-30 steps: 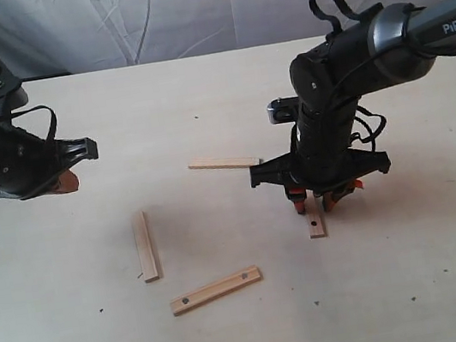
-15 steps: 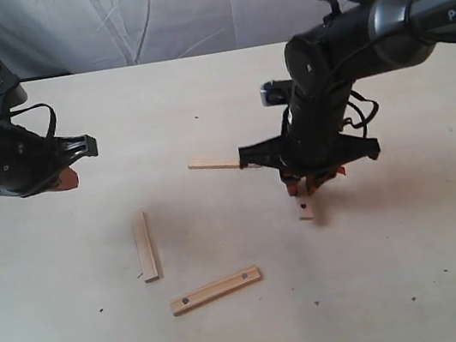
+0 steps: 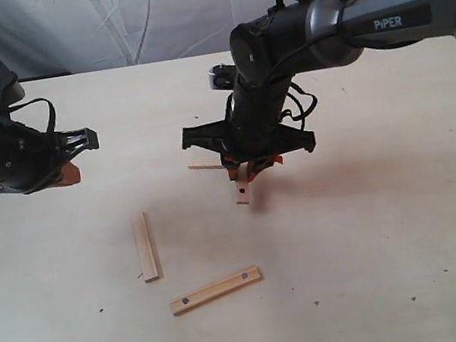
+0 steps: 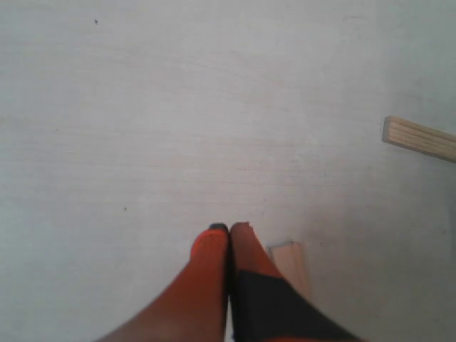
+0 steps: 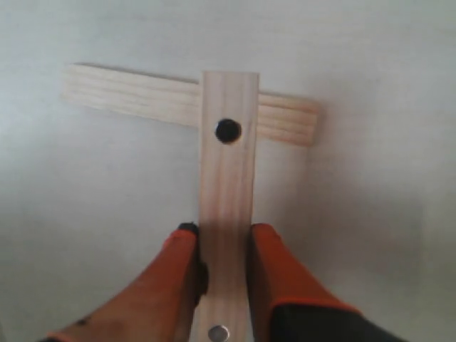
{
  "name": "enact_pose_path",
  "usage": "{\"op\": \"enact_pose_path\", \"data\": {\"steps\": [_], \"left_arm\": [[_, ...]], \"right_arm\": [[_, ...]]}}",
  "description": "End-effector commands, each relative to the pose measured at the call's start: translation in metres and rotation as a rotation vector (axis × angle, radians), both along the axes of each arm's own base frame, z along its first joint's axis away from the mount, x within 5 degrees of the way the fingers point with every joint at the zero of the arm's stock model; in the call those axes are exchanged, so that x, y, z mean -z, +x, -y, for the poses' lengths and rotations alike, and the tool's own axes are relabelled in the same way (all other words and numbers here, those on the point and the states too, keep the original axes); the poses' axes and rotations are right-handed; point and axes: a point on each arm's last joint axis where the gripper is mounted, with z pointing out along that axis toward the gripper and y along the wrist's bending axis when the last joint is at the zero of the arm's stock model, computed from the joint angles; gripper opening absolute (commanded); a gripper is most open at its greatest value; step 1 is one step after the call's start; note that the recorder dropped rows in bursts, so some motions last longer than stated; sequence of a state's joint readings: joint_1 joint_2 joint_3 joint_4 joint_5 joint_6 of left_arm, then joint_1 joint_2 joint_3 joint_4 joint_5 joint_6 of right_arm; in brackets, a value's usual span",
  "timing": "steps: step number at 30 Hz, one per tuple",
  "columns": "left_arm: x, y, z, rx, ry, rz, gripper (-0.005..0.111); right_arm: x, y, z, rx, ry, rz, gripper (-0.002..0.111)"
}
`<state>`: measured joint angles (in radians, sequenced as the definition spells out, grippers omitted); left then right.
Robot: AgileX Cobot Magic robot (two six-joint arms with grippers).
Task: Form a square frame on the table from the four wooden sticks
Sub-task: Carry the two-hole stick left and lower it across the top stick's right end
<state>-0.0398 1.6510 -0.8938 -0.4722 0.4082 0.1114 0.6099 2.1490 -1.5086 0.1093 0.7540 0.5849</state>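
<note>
My right gripper (image 3: 247, 168) (image 5: 224, 235) is shut on a dotted wooden stick (image 3: 242, 191) (image 5: 227, 185) and holds it above the table (image 3: 392, 223). Under its far end lies a plain stick (image 3: 207, 165) (image 5: 128, 100), crossing it at right angles in the right wrist view. Two more sticks lie flat in front: a plain one (image 3: 144, 246) and a dotted one (image 3: 215, 290). My left gripper (image 3: 68, 173) (image 4: 229, 229) hovers at the left, shut and empty, with one stick end (image 4: 291, 262) beside its fingers and another stick (image 4: 420, 138) farther off. No square frame shows.
A wrinkled white-grey cloth backdrop (image 3: 143, 15) hangs behind the table's far edge. Small dark specks (image 3: 317, 303) dot the beige surface. The right arm's dark body (image 3: 278, 50) reaches over the table's middle.
My right gripper has lifted the dotted stick off the table and carried it left, to just over the plain stick at the centre. The left arm has barely moved.
</note>
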Motion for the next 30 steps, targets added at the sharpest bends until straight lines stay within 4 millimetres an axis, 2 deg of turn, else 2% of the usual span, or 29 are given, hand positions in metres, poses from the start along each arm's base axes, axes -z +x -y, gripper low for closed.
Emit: {"op": "enact_pose_path", "data": {"steps": [1, 13, 19, 26, 28, 30], "left_arm": [[-0.002, 0.003, 0.001, -0.006, 0.001, 0.024, 0.0], [-0.003, 0.004, 0.0, -0.015, 0.004, 0.042, 0.0], [-0.003, 0.004, 0.0, -0.015, 0.004, 0.042, 0.0], [-0.003, 0.004, 0.0, -0.015, 0.004, 0.042, 0.0], [-0.003, 0.004, 0.0, -0.015, 0.004, 0.042, 0.0], [-0.003, 0.004, 0.0, -0.015, 0.004, 0.042, 0.0]], "right_arm": [[0.008, 0.004, 0.002, 0.013, -0.045, -0.005, 0.002], [0.012, 0.005, 0.005, -0.013, -0.085, 0.011, 0.002], [0.008, 0.01, 0.019, -0.062, -0.194, 0.04, 0.002], [0.011, 0.011, 0.021, -0.089, -0.216, 0.048, 0.002], [0.011, 0.011, 0.021, -0.095, -0.225, 0.054, 0.008], [0.011, 0.011, 0.022, -0.096, -0.229, 0.052, 0.018]]}}
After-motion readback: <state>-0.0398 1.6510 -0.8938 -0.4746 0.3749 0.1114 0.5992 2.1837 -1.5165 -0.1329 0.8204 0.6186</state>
